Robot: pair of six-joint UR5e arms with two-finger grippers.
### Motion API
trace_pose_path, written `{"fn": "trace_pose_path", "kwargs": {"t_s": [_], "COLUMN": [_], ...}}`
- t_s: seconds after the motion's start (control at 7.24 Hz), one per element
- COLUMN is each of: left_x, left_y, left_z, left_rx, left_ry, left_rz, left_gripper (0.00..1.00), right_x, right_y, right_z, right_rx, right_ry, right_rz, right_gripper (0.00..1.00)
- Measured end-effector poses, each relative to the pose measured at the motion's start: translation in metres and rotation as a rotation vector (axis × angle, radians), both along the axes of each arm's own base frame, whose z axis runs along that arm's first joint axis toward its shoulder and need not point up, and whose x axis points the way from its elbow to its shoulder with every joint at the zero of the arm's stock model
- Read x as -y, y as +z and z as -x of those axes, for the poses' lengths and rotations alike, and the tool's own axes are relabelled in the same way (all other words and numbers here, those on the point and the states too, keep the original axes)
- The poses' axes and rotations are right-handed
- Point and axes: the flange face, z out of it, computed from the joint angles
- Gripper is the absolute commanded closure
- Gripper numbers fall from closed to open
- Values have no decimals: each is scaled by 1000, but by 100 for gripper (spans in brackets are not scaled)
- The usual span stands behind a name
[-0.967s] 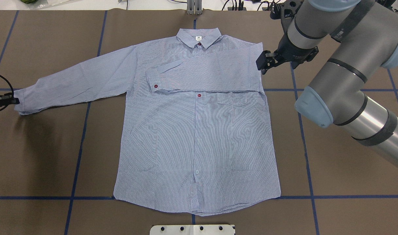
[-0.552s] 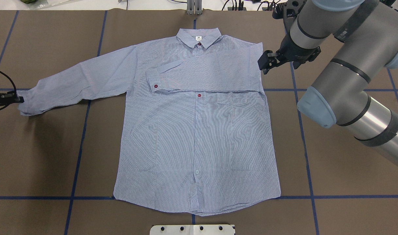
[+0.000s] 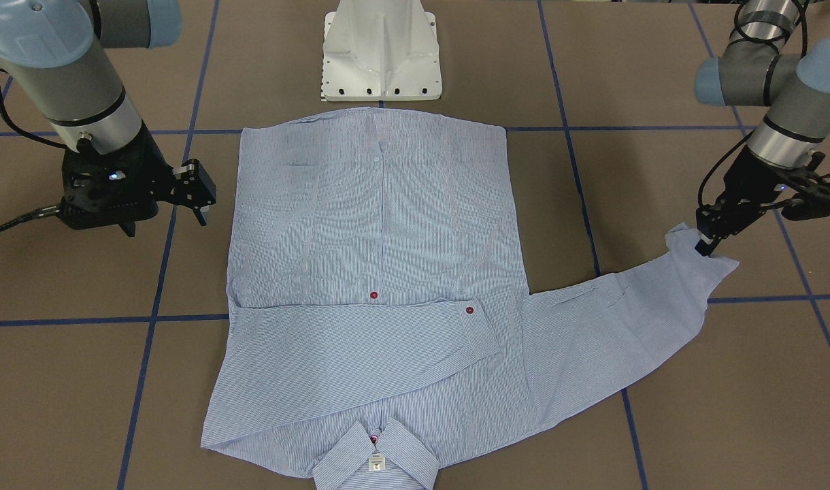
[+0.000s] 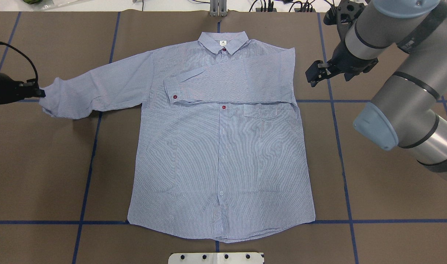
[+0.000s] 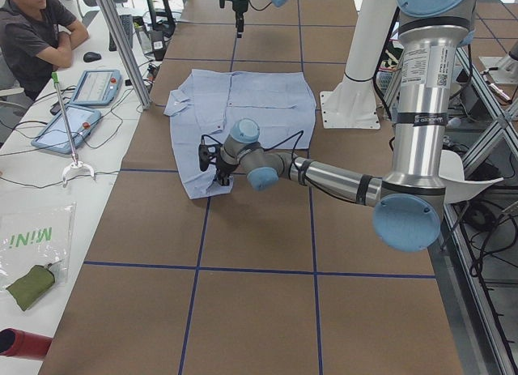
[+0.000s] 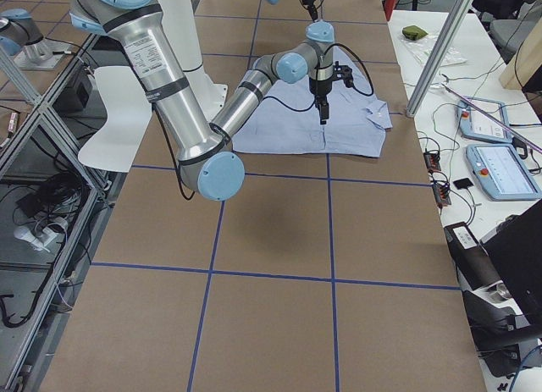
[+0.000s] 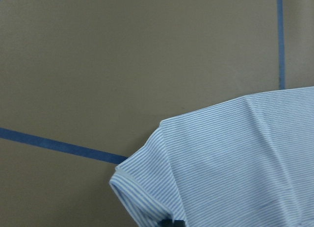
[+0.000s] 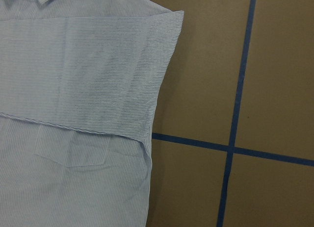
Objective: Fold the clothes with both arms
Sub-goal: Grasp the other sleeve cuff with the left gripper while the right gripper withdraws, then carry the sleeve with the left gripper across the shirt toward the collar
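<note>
A brown worktop (image 4: 44, 165) crossed by blue tape lines (image 4: 86, 176) is carrying everything, with the white pedestal base (image 3: 381, 54) standing at its robot-side edge. Along the far side a white desk (image 5: 48, 172) is holding tablet-like pendants (image 5: 97, 87) and cables, and a person (image 5: 32, 27) is sitting at it. The light blue, finely striped shirt (image 4: 223, 154) is lying front-up and buttoned in the middle of the worktop, its collar (image 4: 223, 40) with the small white label (image 4: 222, 43) pointing away from the robot. Reddish buttons (image 4: 223, 107) are showing down the placket, and the chest pocket (image 4: 262, 117) is sitting just below the folded sleeve (image 4: 238, 80), which is lying flat across the chest. The other sleeve (image 4: 99, 90) is stretching out toward the robot's left, rumpling near its end. The left tool (image 3: 705, 239) is pinching that sleeve's cuff, clamped on the cloth. The right tool (image 4: 313, 77) is hovering just beside the shirt's shoulder, apart from the cloth, its fingers spread and holding nothing.
</note>
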Motion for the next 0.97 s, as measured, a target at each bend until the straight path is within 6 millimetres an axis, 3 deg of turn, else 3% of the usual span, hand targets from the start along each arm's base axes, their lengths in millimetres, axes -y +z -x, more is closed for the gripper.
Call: {"fn": "trace_pose_path", "kwargs": {"t_s": [0.14, 0.41, 0.97], "left_x": [18, 45, 85], "left_y": [-52, -129, -245], "left_z": [-10, -28, -72], "left_rx": [12, 17, -56], "left_ry": [-4, -10, -52], "left_rz": [22, 40, 84], "left_gripper": [100, 100, 100], "right_x": [-6, -14, -14], "right_y": [15, 46, 105], "right_z": [-15, -49, -115], "right_rx": [-13, -26, -67], "right_ry": [-2, -13, -50], "right_rz": [0, 15, 14], "right_gripper": [0, 0, 0]}}
